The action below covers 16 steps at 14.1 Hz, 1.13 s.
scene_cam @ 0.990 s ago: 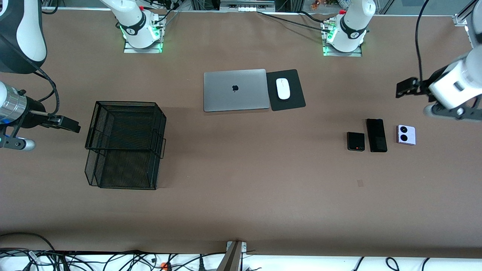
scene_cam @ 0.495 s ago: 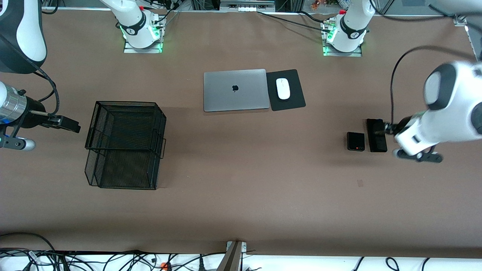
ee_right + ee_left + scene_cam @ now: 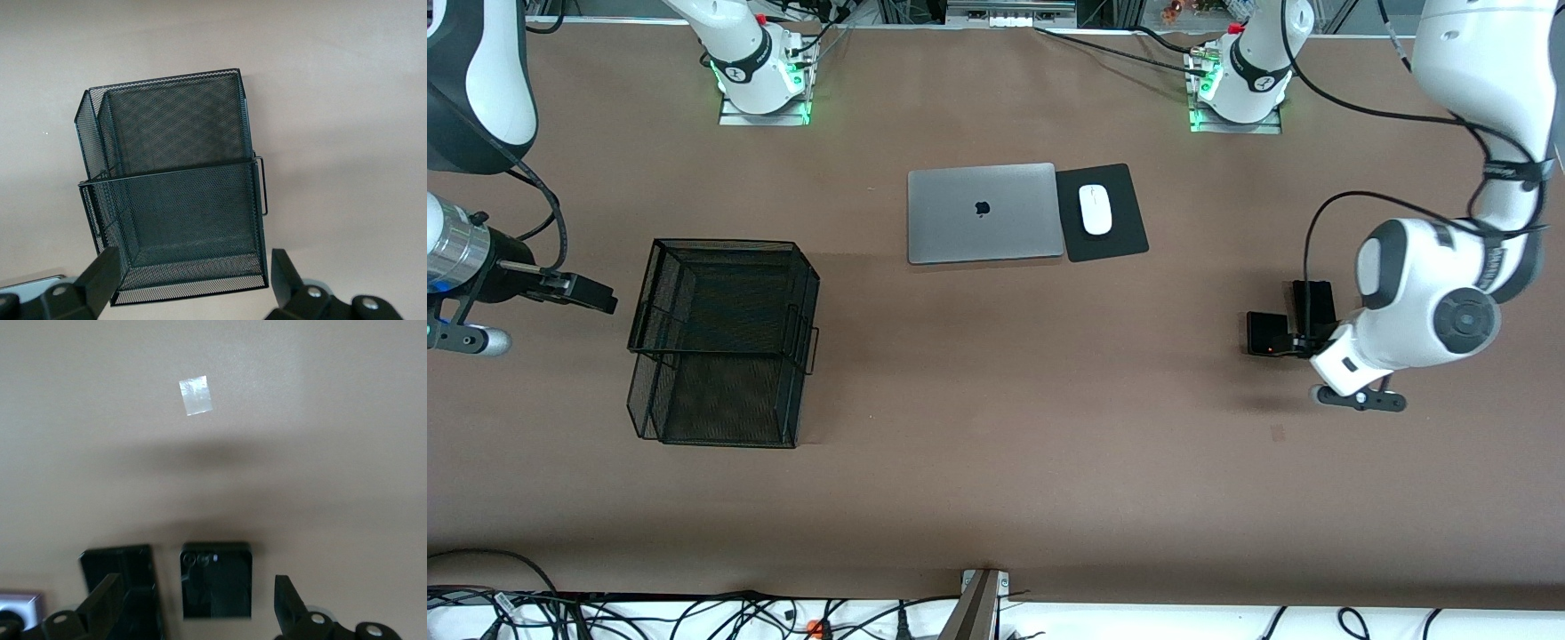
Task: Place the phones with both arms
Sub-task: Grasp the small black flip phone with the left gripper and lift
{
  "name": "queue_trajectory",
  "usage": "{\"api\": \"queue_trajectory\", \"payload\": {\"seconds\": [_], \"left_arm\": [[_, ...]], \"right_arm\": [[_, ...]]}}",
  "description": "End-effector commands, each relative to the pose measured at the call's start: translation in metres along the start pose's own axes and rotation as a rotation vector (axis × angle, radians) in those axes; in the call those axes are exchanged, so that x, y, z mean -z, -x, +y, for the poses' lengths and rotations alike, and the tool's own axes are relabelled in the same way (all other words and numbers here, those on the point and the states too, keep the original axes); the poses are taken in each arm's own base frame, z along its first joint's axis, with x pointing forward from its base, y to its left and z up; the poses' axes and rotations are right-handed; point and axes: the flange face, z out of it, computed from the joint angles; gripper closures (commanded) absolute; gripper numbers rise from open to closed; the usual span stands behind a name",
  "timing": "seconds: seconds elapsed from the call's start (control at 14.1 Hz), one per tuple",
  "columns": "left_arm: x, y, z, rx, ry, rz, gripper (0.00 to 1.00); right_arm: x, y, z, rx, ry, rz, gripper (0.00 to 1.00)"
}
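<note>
Three phones lie in a row toward the left arm's end of the table. The small black flip phone [image 3: 1264, 333] [image 3: 217, 580] lies flat, with the long black slab [image 3: 1312, 300] [image 3: 127, 583] beside it. Only a corner of the lavender phone [image 3: 15, 603] shows, and the arm hides it in the front view. My left gripper [image 3: 1294, 343] [image 3: 197, 603] hangs open low over the flip phone, one finger over the slab's edge. My right gripper [image 3: 578, 293] [image 3: 193, 280] waits open beside the black mesh basket [image 3: 720, 342] [image 3: 173, 187], holding nothing.
A closed grey laptop [image 3: 983, 213] sits farther from the front camera, mid-table, with a white mouse [image 3: 1095, 209] on a black pad [image 3: 1116, 244] beside it. A small tape patch [image 3: 1278, 433] [image 3: 195, 395] lies nearer the camera than the phones.
The left arm has swung in from the table's end and come down over the phones, covering the lavender one in the front view. The right arm has not moved.
</note>
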Motion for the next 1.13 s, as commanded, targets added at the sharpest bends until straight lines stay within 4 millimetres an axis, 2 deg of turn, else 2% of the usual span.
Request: {"api": "queue_trajectory", "payload": {"seconds": [0.0,0.14,0.5,1.06], "left_arm": [[-0.027,0.025,0.001,0.001,-0.014,0.037,0.00],[-0.043,0.034,0.003,0.026,-0.013,0.058,0.00],[-0.066,0.065,0.007,0.027,-0.012,0.086,0.00],[-0.085,0.079,0.010,0.053,-0.008,0.103,0.00]], "right_arm": [[0.004,0.004,-0.001,-0.017,-0.019,0.004,0.00],[0.004,0.004,0.000,-0.019,-0.019,0.004,0.00],[0.003,0.004,0.000,-0.019,-0.019,0.002,0.00],[0.004,0.004,-0.001,-0.017,-0.019,0.003,0.00]]}}
